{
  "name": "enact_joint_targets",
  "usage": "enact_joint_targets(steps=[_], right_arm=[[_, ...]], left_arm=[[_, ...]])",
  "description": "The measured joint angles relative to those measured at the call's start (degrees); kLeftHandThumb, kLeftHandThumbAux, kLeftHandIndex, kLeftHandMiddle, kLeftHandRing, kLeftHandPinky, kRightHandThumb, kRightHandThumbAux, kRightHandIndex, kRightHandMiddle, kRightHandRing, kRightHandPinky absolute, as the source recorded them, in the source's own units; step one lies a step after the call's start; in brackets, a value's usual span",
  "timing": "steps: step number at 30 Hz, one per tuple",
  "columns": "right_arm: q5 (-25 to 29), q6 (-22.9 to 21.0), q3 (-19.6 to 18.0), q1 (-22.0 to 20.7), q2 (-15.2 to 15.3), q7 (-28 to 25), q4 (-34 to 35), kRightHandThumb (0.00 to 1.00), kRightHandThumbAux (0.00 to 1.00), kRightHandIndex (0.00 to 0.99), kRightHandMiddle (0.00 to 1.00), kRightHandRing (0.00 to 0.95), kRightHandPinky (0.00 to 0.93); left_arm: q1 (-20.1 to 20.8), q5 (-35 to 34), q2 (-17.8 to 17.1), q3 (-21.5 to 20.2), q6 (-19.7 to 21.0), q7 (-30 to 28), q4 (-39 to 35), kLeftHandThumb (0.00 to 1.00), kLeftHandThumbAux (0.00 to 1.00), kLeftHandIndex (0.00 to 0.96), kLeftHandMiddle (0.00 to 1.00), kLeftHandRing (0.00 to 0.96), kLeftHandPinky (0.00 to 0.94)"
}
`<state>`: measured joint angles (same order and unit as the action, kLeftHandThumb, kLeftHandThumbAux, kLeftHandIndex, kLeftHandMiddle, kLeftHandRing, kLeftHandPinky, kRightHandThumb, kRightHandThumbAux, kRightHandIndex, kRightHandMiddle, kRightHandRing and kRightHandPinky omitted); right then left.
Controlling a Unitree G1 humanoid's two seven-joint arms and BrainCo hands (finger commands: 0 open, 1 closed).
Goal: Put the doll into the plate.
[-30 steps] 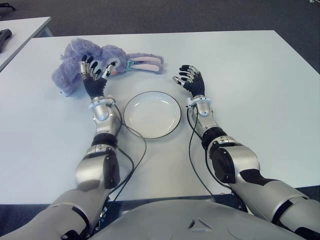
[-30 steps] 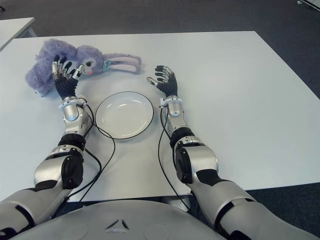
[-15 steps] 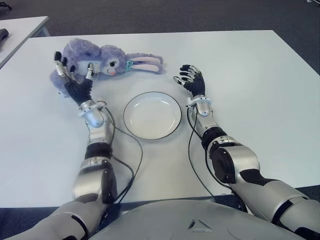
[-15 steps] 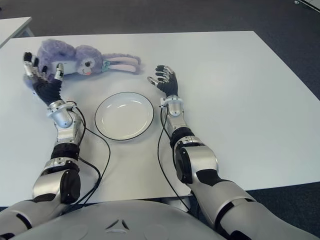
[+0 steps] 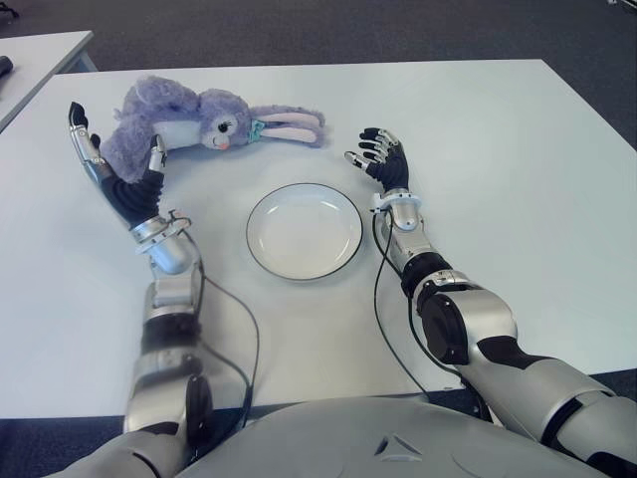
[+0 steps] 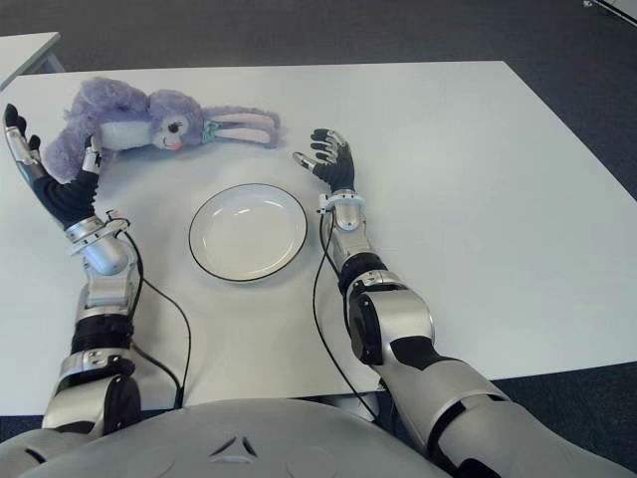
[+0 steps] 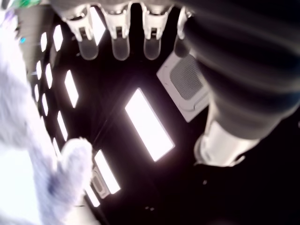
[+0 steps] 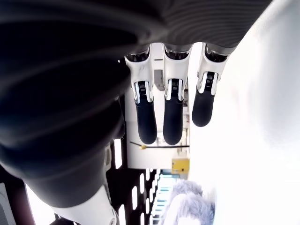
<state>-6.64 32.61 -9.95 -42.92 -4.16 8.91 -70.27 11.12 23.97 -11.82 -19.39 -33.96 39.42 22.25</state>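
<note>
On the white table (image 5: 518,179) in front of you, everything turns on where the doll (image 5: 199,115) lies relative to your two hands. The purple plush rabbit is stretched out on its side at the far left, its long axis running across the table: bulky body toward your left, pink-lined ears trailing right toward the centre. Nearer to you and just right of the body sits the empty plate (image 5: 304,229), apart from the doll.

Your left hand (image 5: 117,169) is clearly the nearer one. It stands raised with the palm turned toward the toy, fingers (image 5: 78,124) spread wide and holding nothing, and the thumb tip just at the body's near edge; whether it actually touches the plush cannot be told. The body lies directly ahead of that open palm, slightly to its right.

Your right hand (image 5: 383,159) shows just right of the plate's far rim, fingers loosely extended and empty, with only the ear tips close to it.

The likely next move is a left-hand close around the body, then a carry rightward and back toward you to the plate.
</note>
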Motion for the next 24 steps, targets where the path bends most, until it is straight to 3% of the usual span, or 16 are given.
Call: enact_joint_targets(steps=[7,24], right_arm=[[0.0,0.0,0.0,0.0,0.0,0.05,0.0,0.14,0.917,0.275,0.296,0.285,0.268],[-0.01,0.0,0.09,-0.02,-0.01,0.61,0.01,0.122,0.922,0.267,0.294,0.281,0.265]], left_arm=[[-1.36,1.91,-3.98,0.01,4.31,0.76,-0.37,0.238,0.691,0.0,0.025,0.021,0.036],[-1.45,1.87,-8.91,1.71,10.99,-2.09,1.27,0.182,0.64,0.022,0.029,0.017,0.019]])
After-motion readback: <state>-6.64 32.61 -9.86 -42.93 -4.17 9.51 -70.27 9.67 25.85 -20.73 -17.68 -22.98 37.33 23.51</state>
